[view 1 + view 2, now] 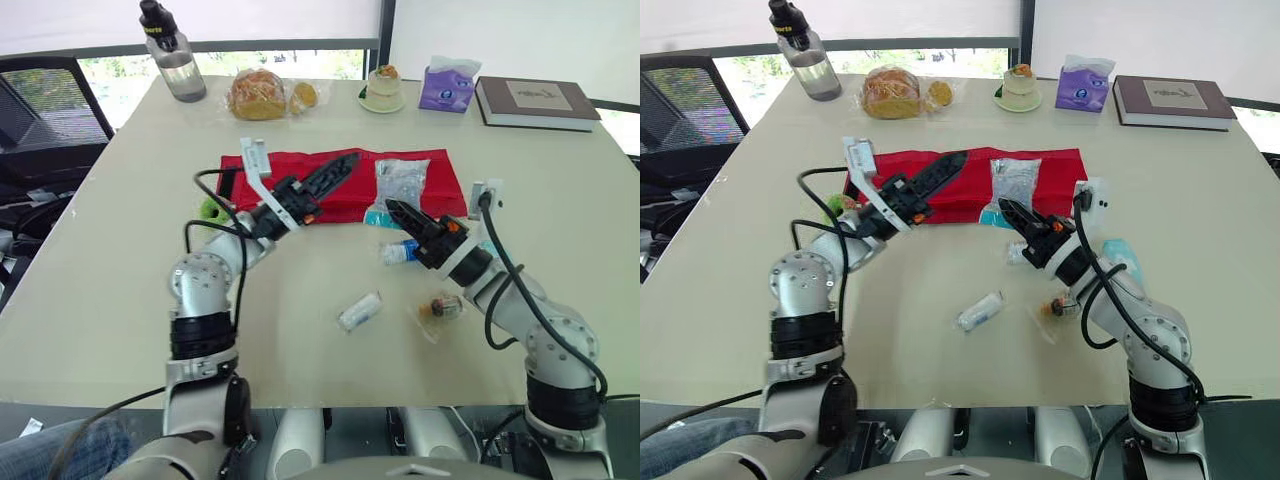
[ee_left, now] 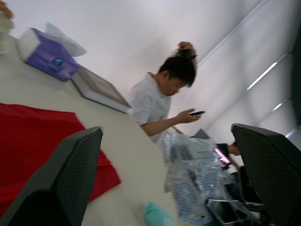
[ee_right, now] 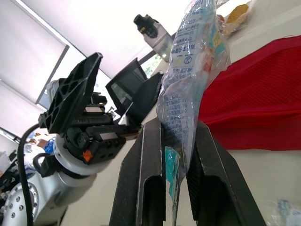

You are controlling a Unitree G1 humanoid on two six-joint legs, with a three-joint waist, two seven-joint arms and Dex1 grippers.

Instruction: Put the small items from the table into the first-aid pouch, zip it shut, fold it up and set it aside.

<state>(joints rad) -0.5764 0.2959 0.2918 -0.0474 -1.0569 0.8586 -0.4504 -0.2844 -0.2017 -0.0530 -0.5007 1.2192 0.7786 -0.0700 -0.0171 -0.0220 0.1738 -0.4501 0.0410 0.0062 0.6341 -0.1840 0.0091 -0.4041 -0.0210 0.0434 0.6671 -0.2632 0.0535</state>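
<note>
Red pouch (image 1: 440, 175) lies flat on table. My right gripper (image 1: 393, 208) pinches packet (image 1: 402, 178) edge; left gripper (image 1: 344, 167) spread open. Advise: left holds pouch mouth open, slide packet in flat.

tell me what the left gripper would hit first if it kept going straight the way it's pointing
Probably the clear plastic packet pinched in the right gripper: it sits dead ahead between the left gripper's open fingers, above the red pouch. Depth is hard to judge.
</note>
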